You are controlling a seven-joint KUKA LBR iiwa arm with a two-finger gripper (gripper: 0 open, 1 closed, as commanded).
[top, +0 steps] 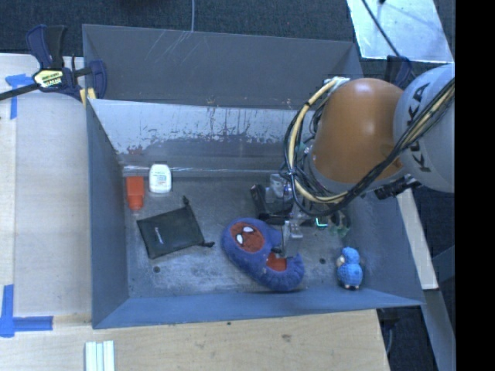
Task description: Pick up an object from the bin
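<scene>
My gripper (291,236) hangs low at the right of the bin's middle, right above the inner edge of a blue plush slipper (259,260) with a red spider-mask face on it. The slipper lies curved along the front of the bin floor, a red patch near its right end just below the gripper. A small blue plush bird (349,267) sits apart to the right, near the front right corner.
A flat black pouch (170,232) lies left of the slipper. At the back left stand a small orange thing (135,192) and a white little bottle (159,178). The arm's orange dome and cables hang over the bin's right back part.
</scene>
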